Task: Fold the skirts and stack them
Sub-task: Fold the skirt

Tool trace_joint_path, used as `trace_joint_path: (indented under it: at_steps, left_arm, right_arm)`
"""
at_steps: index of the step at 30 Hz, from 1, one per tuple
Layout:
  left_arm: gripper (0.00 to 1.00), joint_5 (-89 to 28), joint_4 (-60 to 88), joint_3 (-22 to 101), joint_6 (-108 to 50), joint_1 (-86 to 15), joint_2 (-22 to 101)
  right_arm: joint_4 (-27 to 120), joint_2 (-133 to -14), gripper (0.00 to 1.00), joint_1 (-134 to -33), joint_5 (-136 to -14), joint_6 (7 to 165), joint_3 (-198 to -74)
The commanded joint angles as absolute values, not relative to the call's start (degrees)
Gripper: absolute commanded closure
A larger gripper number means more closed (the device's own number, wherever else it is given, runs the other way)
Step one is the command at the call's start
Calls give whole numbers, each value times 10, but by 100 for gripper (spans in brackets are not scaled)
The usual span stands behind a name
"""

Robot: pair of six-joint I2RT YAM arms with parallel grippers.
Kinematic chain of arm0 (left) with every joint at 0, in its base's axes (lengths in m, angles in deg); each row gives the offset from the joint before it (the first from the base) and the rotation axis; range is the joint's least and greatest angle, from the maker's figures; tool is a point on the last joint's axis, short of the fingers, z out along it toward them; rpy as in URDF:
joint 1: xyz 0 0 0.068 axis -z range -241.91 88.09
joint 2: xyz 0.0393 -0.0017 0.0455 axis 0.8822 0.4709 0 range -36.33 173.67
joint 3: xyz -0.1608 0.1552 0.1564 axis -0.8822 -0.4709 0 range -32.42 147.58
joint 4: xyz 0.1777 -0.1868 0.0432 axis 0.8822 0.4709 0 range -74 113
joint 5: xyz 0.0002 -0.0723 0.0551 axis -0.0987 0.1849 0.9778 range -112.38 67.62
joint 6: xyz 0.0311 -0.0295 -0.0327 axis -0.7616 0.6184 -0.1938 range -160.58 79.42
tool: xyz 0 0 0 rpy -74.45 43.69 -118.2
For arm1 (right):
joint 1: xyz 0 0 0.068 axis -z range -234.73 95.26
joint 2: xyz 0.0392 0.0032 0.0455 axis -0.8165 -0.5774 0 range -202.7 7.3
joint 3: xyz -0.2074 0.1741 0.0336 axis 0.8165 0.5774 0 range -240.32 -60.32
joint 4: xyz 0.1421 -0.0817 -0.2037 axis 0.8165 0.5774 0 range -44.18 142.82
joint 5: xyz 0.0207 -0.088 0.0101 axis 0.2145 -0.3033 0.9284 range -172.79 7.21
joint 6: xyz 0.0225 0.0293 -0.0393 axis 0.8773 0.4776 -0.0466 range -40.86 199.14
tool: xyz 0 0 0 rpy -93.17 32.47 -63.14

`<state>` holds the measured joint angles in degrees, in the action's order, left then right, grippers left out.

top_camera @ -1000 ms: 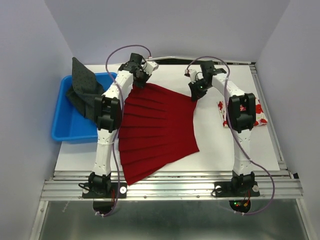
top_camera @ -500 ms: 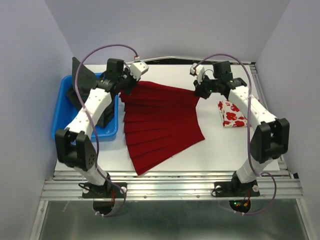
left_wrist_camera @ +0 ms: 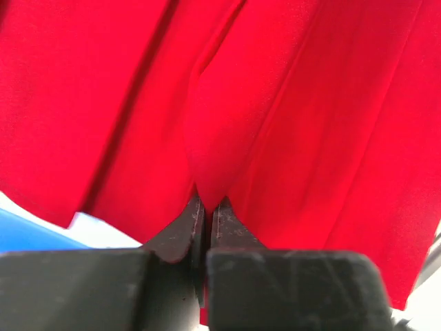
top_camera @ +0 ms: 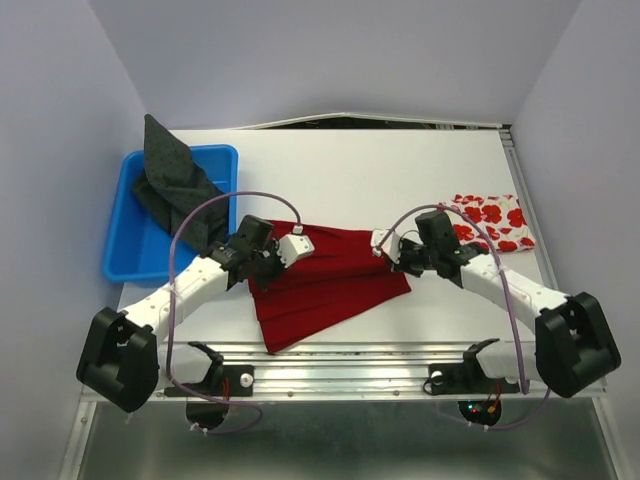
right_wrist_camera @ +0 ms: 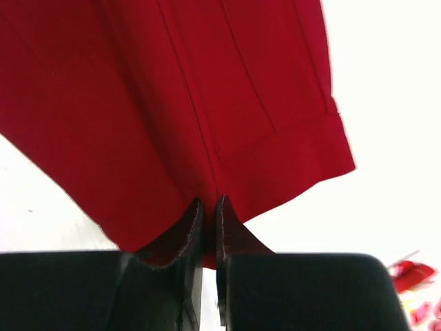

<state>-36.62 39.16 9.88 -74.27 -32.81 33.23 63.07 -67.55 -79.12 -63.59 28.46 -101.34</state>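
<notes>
Left gripper [left_wrist_camera: 205, 201], right gripper [right_wrist_camera: 207, 200] pulled clamped red skirt [top_camera: 330, 290] nearer; grey skirt [top_camera: 170, 180] in bin [top_camera: 125, 250].

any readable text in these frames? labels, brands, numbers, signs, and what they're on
None: no words, numbers or logos can be read in any view.
The red skirt, floral skirt, grey skirt and blue bin bear no lettering; the floral print is only flowers.

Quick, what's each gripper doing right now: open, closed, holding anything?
Left gripper: closed, pinching the red skirt.
Right gripper: closed, pinching the same red skirt.
</notes>
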Motion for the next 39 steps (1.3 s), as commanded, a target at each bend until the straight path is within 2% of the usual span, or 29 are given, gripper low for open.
trace_joint_path:
  at_steps: [1, 2, 3, 4, 6, 12, 15, 17, 21, 25, 29, 36, 39]
  left_arm:
    - [75, -362, 416, 105, -749, -323, 294]
    - [68, -366, 423, 109, -752, -319, 293]
    - [51, -373, 431, 123, -756, -314, 293]
    - [45, -378, 448, 132, -757, -311, 293]
    - [34, -404, 482, 171, -776, -310, 293]
    - [34, -436, 570, 255, -769, -310, 266]
    - [35, -433, 547, 259, -748, -311, 293]
    - [35, -426, 519, 250, -721, -310, 336]
    - [47, -407, 487, 244, -702, -310, 428]
    - [55, -396, 468, 240, -693, -308, 495]
    - [68, -392, 463, 266, -688, -308, 568]
    - [82, -373, 473, 442, -676, -315, 783]
    - [84, -377, 504, 612, -669, -327, 878]
  right_arm:
    - [568, -621, 80, -788, -673, 225, -980]
    - [576, -610, 70, -788, -667, 221, -980]
    - [587, -606, 35, -793, -661, 224, -983]
    - [595, -601, 26, -793, -657, 229, -986]
    - [623, -596, 24, -793, -659, 248, -1012]
    - [749, -589, 24, -793, -656, 342, -1145]
    - [790, -624, 29, -793, -612, 425, -1205]
    - [810, -689, 33, -793, -583, 469, -1227]
    - [842, -818, 46, -793, -555, 507, -1275]
    - [818, -899, 49, -793, -581, 502, -1283]
    - [844, -953, 55, -793, -631, 481, -1284]
    - [888, -930, 59, -793, -640, 463, -1217]
    - [906, -898, 59, -799, -629, 471, -1190]
